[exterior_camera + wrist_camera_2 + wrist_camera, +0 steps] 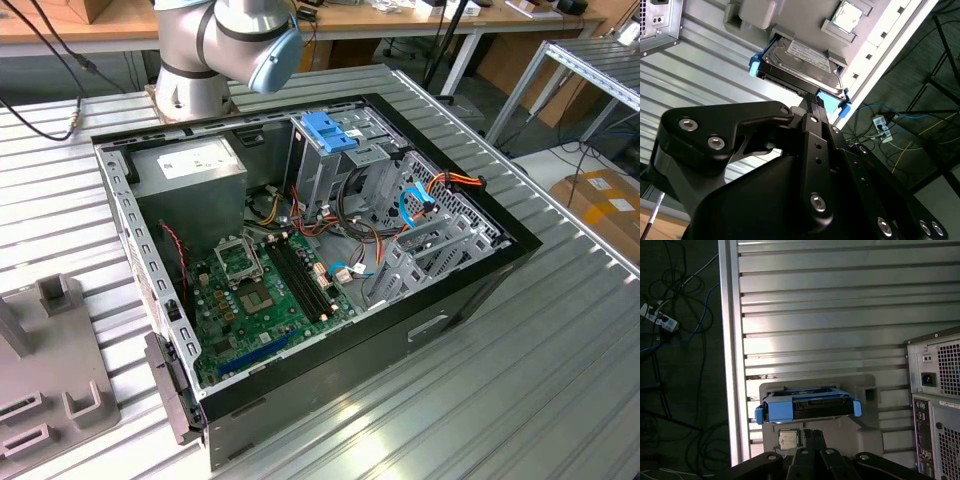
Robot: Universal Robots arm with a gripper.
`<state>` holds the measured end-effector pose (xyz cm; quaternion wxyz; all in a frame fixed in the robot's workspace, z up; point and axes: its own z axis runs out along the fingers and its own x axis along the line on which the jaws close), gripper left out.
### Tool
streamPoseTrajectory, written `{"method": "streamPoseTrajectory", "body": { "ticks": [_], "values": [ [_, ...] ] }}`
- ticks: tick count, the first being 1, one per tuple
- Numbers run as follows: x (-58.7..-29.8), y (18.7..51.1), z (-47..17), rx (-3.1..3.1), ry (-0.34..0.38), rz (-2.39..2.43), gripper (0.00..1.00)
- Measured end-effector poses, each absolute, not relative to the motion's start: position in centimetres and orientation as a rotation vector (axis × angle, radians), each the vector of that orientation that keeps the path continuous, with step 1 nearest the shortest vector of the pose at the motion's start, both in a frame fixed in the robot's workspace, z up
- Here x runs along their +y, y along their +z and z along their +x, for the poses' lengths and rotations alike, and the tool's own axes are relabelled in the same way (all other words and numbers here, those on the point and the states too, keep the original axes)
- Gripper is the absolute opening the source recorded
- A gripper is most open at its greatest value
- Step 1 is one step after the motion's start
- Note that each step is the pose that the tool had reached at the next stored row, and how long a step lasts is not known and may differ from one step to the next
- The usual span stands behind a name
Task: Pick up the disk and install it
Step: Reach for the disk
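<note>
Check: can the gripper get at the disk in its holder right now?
Likely yes. The gripper hovers well above the disk with nothing between them; the disk lies exposed in its grey holder.

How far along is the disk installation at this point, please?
Nothing looks done yet: the disk lies in its grey holder on the slatted table. In hand: the gripper hangs well above the disk in both wrist views; it holds nothing. Left: the lift and the install in the open computer case.
</note>
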<state>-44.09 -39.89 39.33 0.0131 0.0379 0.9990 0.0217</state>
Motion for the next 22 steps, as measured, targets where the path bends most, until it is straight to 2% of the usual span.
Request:
{"method": "streamPoseTrajectory", "body": {
  "ticks": [22],
  "values": [
    [-39.89,39.32,-44.10,3.127,0.067,0.119,0.11]
  ]
}}
